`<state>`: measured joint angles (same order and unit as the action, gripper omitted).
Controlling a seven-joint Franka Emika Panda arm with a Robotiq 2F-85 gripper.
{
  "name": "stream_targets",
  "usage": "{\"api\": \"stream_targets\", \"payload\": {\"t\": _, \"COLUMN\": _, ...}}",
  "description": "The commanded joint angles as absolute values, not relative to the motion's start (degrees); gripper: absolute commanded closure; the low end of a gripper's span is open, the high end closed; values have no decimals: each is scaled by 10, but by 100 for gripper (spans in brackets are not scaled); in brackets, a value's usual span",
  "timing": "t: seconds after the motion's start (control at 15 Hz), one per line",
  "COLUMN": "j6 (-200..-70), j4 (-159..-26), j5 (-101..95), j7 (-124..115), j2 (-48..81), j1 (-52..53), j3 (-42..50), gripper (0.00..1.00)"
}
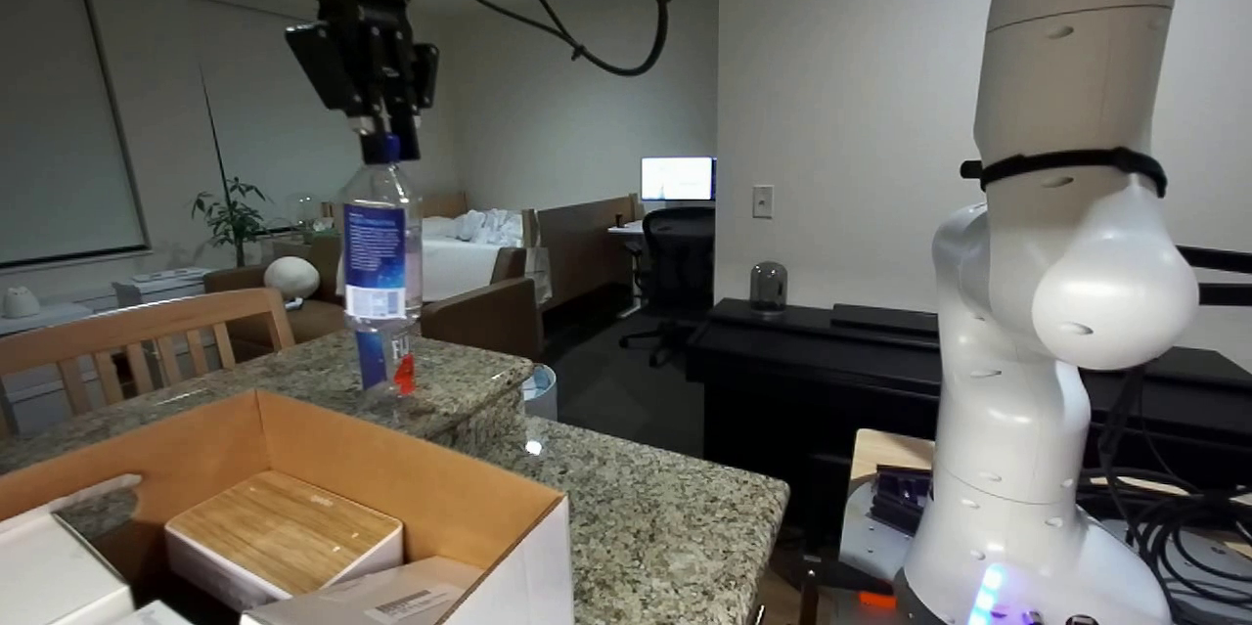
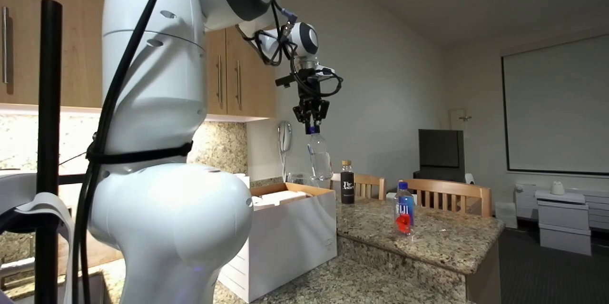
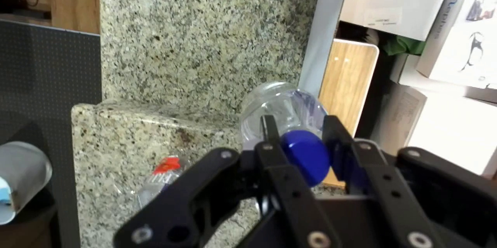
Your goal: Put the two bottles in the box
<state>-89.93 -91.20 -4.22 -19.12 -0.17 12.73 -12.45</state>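
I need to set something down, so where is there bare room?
The lower counter shows a bare patch between the box and the counter's outer edge; the raised counter shows another between the red-marked bottle and the outer corner. Crowded: inside the box, among the cartons, and near its rim, where the claw holds the other bottle.

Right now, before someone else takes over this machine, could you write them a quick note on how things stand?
Gripper: shut on the blue cap of the clear bottle, holding it up off the counter.
Second bottle, with the red patch: standing on the counter.
Box: open, with white cartons inside.
Done: one bottle gripped and lifted; neither is in the box yet.
Left: lower this one in and release it, then fetch the second.
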Motion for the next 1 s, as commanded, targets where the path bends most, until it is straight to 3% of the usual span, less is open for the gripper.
{"api": "stream_targets", "payload": {"t": 0.0, "j6": -927, "j4": -841, "j5": -93, "j7": -228, "j2": 60, "j1": 152, "j3": -148, "gripper": 85}}
{"api": "stream_targets", "payload": {"t": 0.4, "j6": -953, "j4": -745, "j5": -106, "j7": -213, "j2": 204, "j1": 192, "j3": -138, "gripper": 85}}
{"api": "stream_targets", "payload": {"t": 0.93, "j6": -888, "j4": -611, "j5": -93, "j7": -209, "j2": 338, "j1": 234, "j3": -100, "gripper": 85}}
